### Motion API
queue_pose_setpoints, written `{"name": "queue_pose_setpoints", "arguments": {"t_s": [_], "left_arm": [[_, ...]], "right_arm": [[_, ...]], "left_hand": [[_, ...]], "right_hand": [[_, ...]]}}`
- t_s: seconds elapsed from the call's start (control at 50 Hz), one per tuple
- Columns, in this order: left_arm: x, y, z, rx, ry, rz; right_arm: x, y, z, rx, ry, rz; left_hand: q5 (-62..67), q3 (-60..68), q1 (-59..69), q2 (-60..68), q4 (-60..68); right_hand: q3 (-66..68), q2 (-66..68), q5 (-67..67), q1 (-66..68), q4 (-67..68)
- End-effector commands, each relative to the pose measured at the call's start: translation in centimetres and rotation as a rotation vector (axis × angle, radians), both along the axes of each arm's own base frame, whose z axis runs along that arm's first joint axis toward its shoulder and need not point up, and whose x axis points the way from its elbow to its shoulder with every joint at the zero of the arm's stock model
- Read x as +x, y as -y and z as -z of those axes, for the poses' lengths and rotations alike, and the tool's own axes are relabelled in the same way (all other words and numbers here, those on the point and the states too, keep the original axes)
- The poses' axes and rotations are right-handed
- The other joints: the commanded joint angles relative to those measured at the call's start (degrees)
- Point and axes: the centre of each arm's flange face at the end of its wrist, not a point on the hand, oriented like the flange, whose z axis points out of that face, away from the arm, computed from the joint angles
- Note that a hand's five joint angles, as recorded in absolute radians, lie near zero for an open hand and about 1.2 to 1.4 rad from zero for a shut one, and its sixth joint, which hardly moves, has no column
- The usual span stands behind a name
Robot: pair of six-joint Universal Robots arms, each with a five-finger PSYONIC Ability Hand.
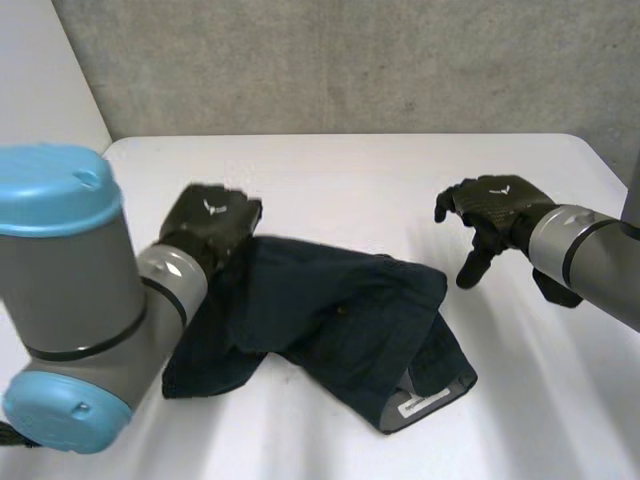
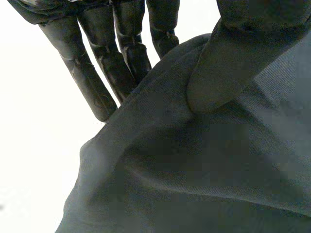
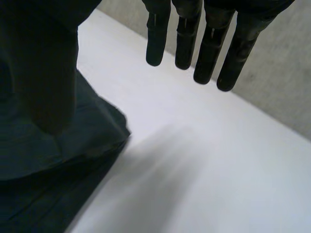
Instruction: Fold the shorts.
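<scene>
shorts (image 1: 340,320) of dark navy cloth are seen in the head view lying rumpled and partly doubled over in the middle of the white table (image 1: 400,170), with the waistband and its pale label (image 1: 428,402) turned toward the near right. the left hand (image 1: 212,225) is set on the far left edge of the cloth, while the right hand (image 1: 495,212) is held above bare table to the right of the shorts, apart from them, with nothing in it. in the left wrist view the cloth edge is seen nipped between the thumb (image 2: 228,68), pressed down on top, and the straight fingers (image 2: 87,82), which pass behind the fold. in the right wrist view the fingers (image 3: 209,43) are held loose and straight over the table, and the thumb (image 3: 43,73) hangs over a corner of the shorts; whether it touches cannot be told. the step in hand is judged to be the taking of the other end by the right hand while the left keeps its hold. it would be done best if the pinch were kept firm; the right hand would be well used to grip the other end before the fold is laid, and the edges should be matched before release.
</scene>
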Motion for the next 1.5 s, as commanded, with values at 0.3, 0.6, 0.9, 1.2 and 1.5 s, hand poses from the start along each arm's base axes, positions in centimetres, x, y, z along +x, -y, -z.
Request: {"name": "queue_pose_setpoints", "arguments": {"t_s": [0.3,0.6,0.9,1.2,1.5], "left_arm": [[0.5,-2.4,-0.1,0.009,0.03,-0.013],[-0.5,2.4,1.8,-0.005,0.093,-0.051],[-2.3,10.6,-20.8,-0.977,-0.274,-0.217],[-1.9,9.0,-11.2,-0.752,-0.136,-0.17],[-1.1,2.1,6.5,-0.293,0.15,-0.053]], "right_arm": [[0.9,0.5,1.8,0.334,0.268,0.111],[5.5,3.8,4.0,0.128,0.182,0.013],[8.0,6.5,-18.8,-1.278,0.197,0.137],[8.9,4.8,-11.9,-1.033,0.084,0.036],[7.4,1.2,8.2,-0.36,-0.228,-0.117]], "left_hand": [[15.61,11.91,14.5,11.51,11.16],[15.61,11.91,14.5,11.51,11.16],[15.61,11.91,14.5,11.51,11.16],[15.61,11.91,14.5,11.51,11.16],[15.61,11.91,14.5,11.51,11.16]], "right_hand": [[-5.11,-5.17,-4.69,-2.02,-5.05],[55.05,54.99,55.47,58.14,55.11],[55.05,54.99,55.47,58.14,55.11],[55.05,54.99,55.47,58.14,55.11],[55.05,54.99,55.47,58.14,55.11]]}}
